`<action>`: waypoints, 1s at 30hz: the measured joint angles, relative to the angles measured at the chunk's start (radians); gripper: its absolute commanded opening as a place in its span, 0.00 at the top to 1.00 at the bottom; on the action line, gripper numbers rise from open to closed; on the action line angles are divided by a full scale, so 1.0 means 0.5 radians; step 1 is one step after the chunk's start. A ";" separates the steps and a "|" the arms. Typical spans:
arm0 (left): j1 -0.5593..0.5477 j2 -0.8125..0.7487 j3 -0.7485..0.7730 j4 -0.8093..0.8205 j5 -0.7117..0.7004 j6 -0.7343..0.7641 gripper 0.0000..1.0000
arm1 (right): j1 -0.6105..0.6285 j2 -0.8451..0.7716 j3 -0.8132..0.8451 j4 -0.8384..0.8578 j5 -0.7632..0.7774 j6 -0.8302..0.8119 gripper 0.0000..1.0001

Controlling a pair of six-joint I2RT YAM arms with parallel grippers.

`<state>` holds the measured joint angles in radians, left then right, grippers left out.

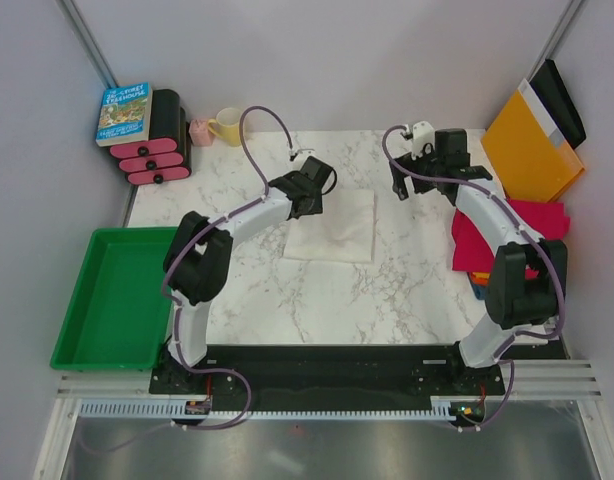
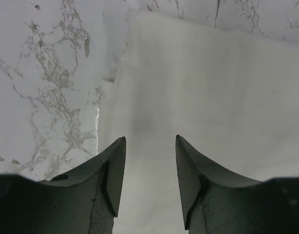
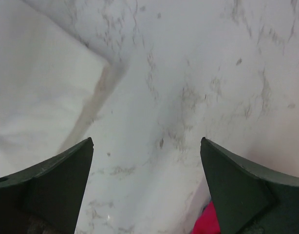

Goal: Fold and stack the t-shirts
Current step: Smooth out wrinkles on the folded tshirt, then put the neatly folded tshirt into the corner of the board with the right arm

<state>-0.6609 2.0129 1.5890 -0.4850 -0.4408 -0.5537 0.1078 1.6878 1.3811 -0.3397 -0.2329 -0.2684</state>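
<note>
A white t-shirt (image 1: 334, 226), folded into a rectangle, lies on the marbled table at the middle. My left gripper (image 1: 317, 182) is open and empty just above the shirt's far left corner; the left wrist view shows the white cloth (image 2: 213, 97) between and beyond its fingers (image 2: 115, 170). My right gripper (image 1: 405, 185) is open and empty over bare table to the right of the shirt; its view shows the shirt's edge (image 3: 37, 97) at left. A crimson red shirt (image 1: 507, 235) lies at the right edge on a stack with orange and dark blue (image 1: 479, 282) showing beneath.
A green tray (image 1: 112, 295) hangs off the table's left side. A book (image 1: 125, 112), a black-and-pink rack (image 1: 157, 150), a pink cup (image 1: 200, 131) and a yellow mug (image 1: 227, 125) stand at the back left. An orange-yellow envelope (image 1: 527, 150) leans at the back right.
</note>
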 measured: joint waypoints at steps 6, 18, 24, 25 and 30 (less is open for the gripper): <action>0.016 0.113 -0.008 0.054 0.107 0.032 0.49 | -0.056 0.091 -0.136 -0.290 0.190 0.072 0.02; 0.024 -0.065 -0.325 0.275 0.236 0.050 0.50 | -0.034 -0.381 -0.446 -0.105 0.302 0.201 0.07; 0.027 -0.116 -0.350 0.412 0.362 0.080 0.55 | -0.106 -0.300 -0.148 0.004 0.108 0.268 0.02; 0.027 -0.116 -0.350 0.419 0.383 0.083 0.60 | -0.090 -0.250 -0.182 -0.002 0.101 0.267 0.02; 0.027 -0.095 -0.349 0.465 0.526 0.095 0.72 | 0.074 -0.215 -0.533 -0.071 0.094 0.287 0.04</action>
<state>-0.6472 1.9652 1.4147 -0.2527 -0.1776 -0.5064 0.1448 1.5803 1.1149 -0.3752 -0.1860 -0.1249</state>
